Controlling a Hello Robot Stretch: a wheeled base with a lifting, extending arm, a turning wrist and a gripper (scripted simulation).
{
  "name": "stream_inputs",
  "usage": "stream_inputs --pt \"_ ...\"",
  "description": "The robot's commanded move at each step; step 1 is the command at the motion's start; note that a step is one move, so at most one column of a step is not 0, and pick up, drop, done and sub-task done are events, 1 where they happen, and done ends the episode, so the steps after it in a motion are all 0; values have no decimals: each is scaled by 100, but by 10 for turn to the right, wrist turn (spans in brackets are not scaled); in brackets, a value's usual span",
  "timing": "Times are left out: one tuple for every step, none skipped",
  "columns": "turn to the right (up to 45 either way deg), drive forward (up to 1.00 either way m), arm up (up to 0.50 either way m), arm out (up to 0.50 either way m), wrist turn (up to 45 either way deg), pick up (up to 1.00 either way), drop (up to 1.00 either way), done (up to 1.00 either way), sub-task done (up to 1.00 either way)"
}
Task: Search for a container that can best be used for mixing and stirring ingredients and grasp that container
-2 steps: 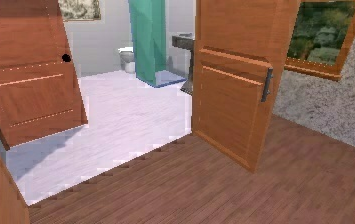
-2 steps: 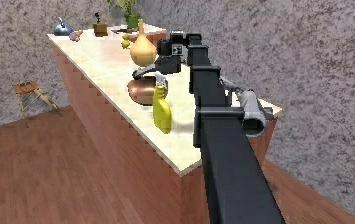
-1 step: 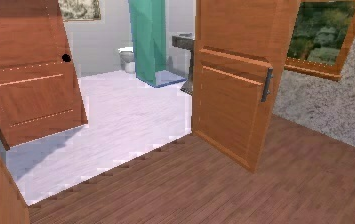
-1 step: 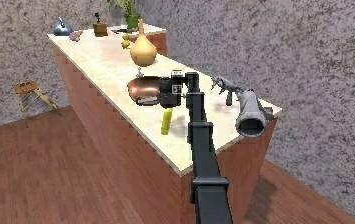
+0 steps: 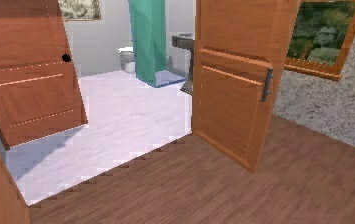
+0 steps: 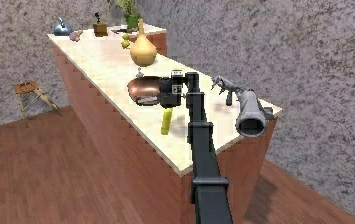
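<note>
Dark and square, the arm (image 6: 207, 170) rises from the bottom edge of the arm side view and lies out over a long counter (image 6: 95, 65) with a pale top and reddish-brown sides. At its far end I see the gripper (image 6: 160, 93) right at a shiny brown bowl (image 6: 141, 90) that stands on the countertop. I cannot tell whether the fingers touch it, how they stand, or whether the gripper holds anything.

Just left of the arm, near the counter's front edge, is a small yellow-green thing (image 6: 166, 122). To the arm's right lie a grey cylinder (image 6: 252, 113) and a dark grey tool (image 6: 225, 88). Farther along the top stands a tan vase (image 6: 142, 52), and beyond it a green plant (image 6: 130, 12) and a bluish object (image 6: 62, 28). A wooden stool (image 6: 30, 92) stands on the floor beside the counter.

Ahead, wood flooring (image 5: 185, 190) runs between two open wooden doors — one on the left (image 5: 30, 70), one on the right (image 5: 230, 80) — to a white-floored room with a teal curtain (image 5: 145, 35) and a toilet (image 5: 127, 57).
</note>
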Motion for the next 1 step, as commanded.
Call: stream_inputs --pt "0 0 10 0 0 0 0 0 0"
